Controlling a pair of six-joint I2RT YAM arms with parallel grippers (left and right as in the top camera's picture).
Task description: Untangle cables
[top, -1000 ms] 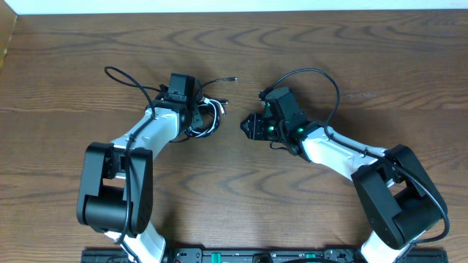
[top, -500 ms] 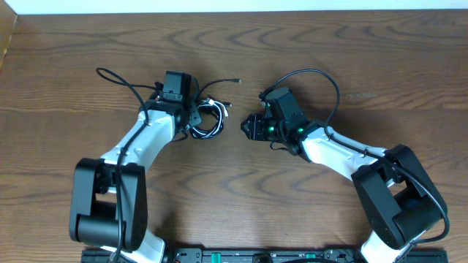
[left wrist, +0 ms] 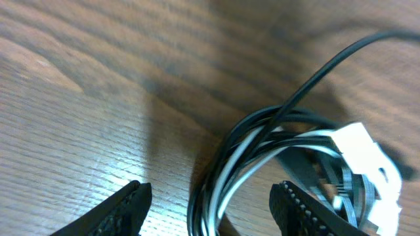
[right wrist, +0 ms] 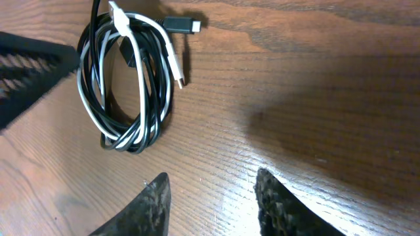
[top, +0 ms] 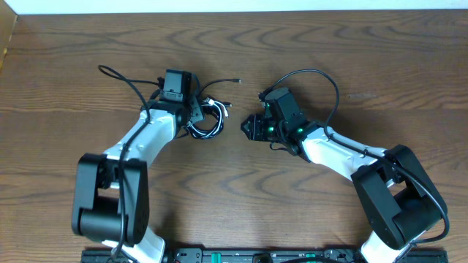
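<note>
The cables (top: 208,121) lie as a small coil of black and white cord on the wooden table, left of centre. My left gripper (top: 196,117) stands open right over the coil's left side. In the left wrist view the looped cables (left wrist: 262,147) run between the fingers (left wrist: 134,204) of the left gripper (left wrist: 213,200) without being pinched. A white plug end (left wrist: 367,157) shows at the right. My right gripper (top: 247,126) is open a short way right of the coil. The right wrist view shows the cables (right wrist: 131,85) ahead of the right gripper (right wrist: 210,190), whose fingers hold nothing.
A loose black cord end (top: 232,79) trails off behind the coil. The arms' own thicker black wires arc at the left (top: 117,75) and right (top: 325,77). The table's far edge (top: 234,10) runs along the top.
My left gripper has gone from shut to open over the coil, and the left arm shifted slightly. The coil stays on the table. The right arm has not moved.
</note>
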